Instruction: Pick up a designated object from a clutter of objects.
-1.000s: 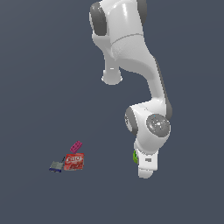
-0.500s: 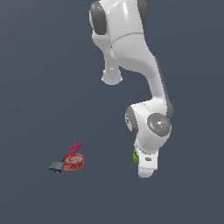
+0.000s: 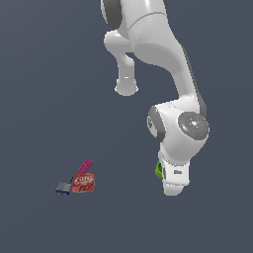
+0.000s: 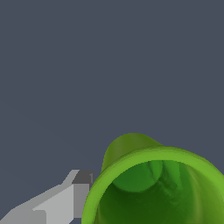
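The designated object, a lime-green cup point(image 4: 144, 177), fills the near part of the wrist view with its hollow inside facing the camera. One grey finger point(image 4: 78, 192) of my gripper point(image 4: 94, 194) presses the outside of its rim; the other finger is hidden by the cup. In the exterior view only a sliver of the cup point(image 3: 159, 169) shows beside the white hand point(image 3: 175, 178), which hangs above the floor. The clutter of objects lies far off on the exterior view's left: a magenta brick point(image 3: 85, 165), a red box point(image 3: 83, 182) and a grey-blue flat item point(image 3: 63, 188).
The arm's white links point(image 3: 163, 54) rise over the hand in the exterior view. A plain dark grey floor point(image 3: 123, 222) lies all around.
The hand has moved up and toward the exterior view's right, and the green cup has gone with it. The clutter has not moved.
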You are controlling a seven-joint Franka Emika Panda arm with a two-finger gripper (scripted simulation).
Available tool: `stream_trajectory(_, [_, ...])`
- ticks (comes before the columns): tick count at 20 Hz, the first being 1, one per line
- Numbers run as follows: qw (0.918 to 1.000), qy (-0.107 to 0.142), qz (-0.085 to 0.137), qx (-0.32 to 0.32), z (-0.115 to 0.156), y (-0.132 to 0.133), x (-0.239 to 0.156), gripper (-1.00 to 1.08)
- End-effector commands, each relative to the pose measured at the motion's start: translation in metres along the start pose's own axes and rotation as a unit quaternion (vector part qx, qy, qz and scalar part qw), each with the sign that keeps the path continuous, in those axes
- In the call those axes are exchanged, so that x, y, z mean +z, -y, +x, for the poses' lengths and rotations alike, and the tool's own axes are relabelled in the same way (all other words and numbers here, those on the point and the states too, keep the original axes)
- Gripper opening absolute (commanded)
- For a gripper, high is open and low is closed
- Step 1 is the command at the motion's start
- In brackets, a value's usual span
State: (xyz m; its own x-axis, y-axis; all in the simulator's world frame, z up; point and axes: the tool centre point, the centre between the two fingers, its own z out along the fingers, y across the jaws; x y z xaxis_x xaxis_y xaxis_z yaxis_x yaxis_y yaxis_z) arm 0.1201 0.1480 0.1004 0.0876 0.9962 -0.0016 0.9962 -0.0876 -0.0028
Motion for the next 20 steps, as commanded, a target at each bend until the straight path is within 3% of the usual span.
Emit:
stream_trajectory(1, [1.0,0.0,-0.001,0.0,0.006,0.002,-0.025,-1.0])
stream_trajectory(20, [1.0,-0.001,-0.001,-0.001,0.06,0.025,-0.24,-1.0])
